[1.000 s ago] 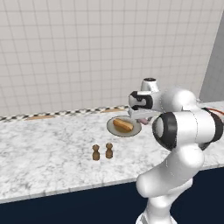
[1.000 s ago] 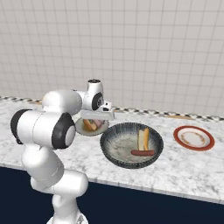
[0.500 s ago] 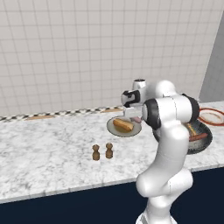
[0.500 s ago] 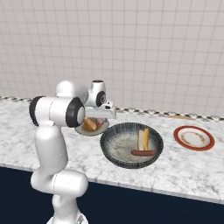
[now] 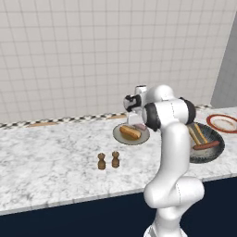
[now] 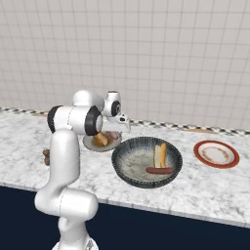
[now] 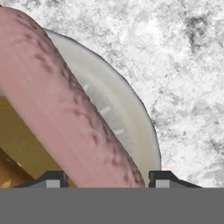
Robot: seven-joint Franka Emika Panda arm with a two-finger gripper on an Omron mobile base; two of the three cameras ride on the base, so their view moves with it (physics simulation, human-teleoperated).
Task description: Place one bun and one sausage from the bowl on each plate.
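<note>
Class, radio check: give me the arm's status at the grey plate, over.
Gripper over the grey plate, fingers either side of a sausage. Bun already on that plate. Bowl holds another bun and sausage; red-rimmed plate unserved. Nothing blocking.

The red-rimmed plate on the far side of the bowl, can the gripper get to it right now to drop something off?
Probably not yet. The gripper hangs over the grey plate with a sausage between its fingertips, and the bowl lies between it and the red-rimmed plate. Nothing stands above the bowl, so a long swing across might manage it.
</note>
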